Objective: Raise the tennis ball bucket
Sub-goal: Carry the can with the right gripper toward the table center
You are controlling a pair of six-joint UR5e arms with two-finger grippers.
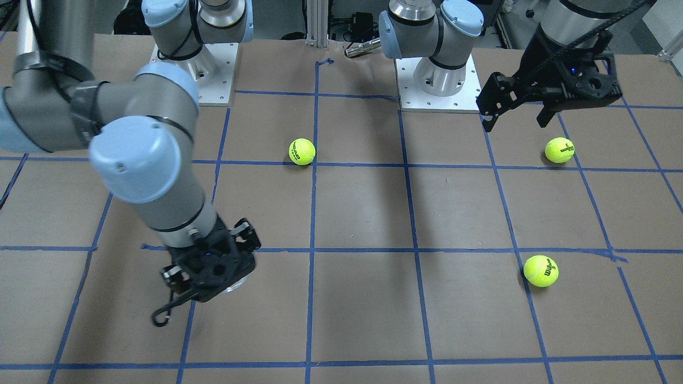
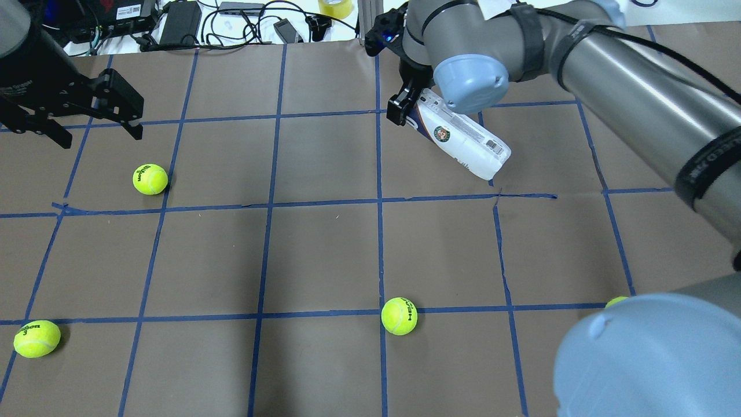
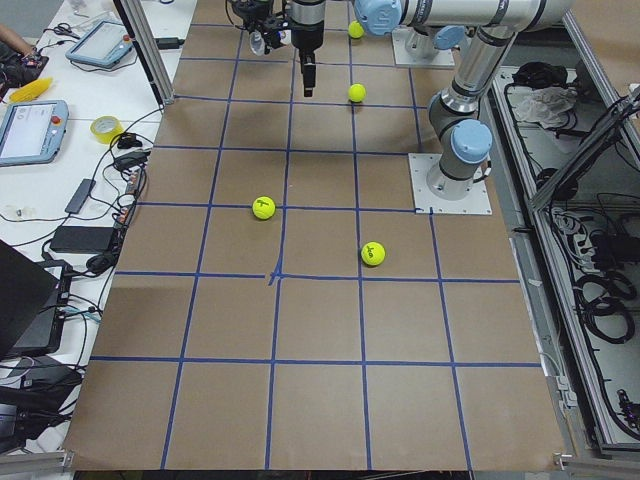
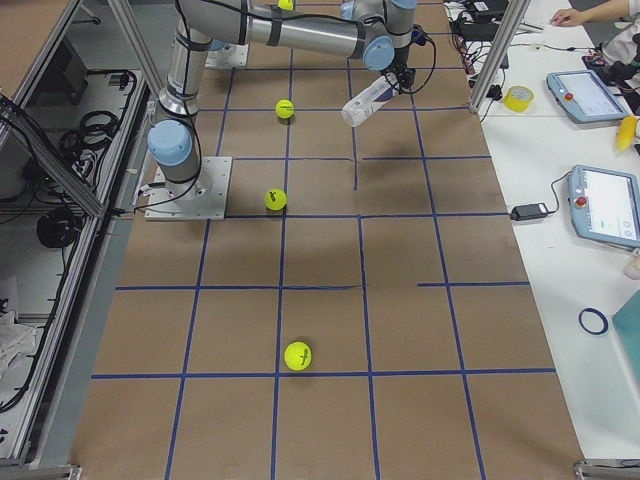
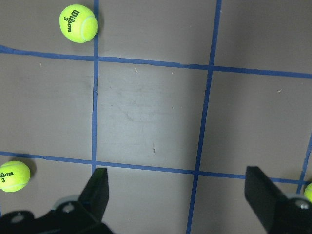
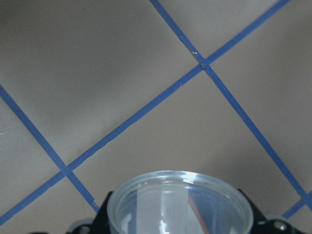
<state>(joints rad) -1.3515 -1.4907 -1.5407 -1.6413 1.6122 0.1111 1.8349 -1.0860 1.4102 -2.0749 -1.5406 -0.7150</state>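
The tennis ball bucket (image 2: 463,142) is a clear tube with a white and navy label and a round emblem. It hangs tilted above the table near the middle. My right gripper (image 2: 412,111) is shut on its upper end. In the right wrist view its open mouth (image 6: 178,204) fills the bottom of the frame, with the table well below. The exterior right view shows the bucket (image 4: 364,100) off the surface. In the front-facing view the right gripper (image 1: 213,269) hides almost all of it. My left gripper (image 2: 87,119) is open and empty, hovering at the far left.
Yellow-green tennis balls lie on the brown taped table: one under the left gripper (image 2: 150,179), one at the near left (image 2: 36,338), one in the near middle (image 2: 399,315), one half hidden by my right arm (image 2: 616,301). Cables and gear (image 2: 231,17) lie beyond the far edge.
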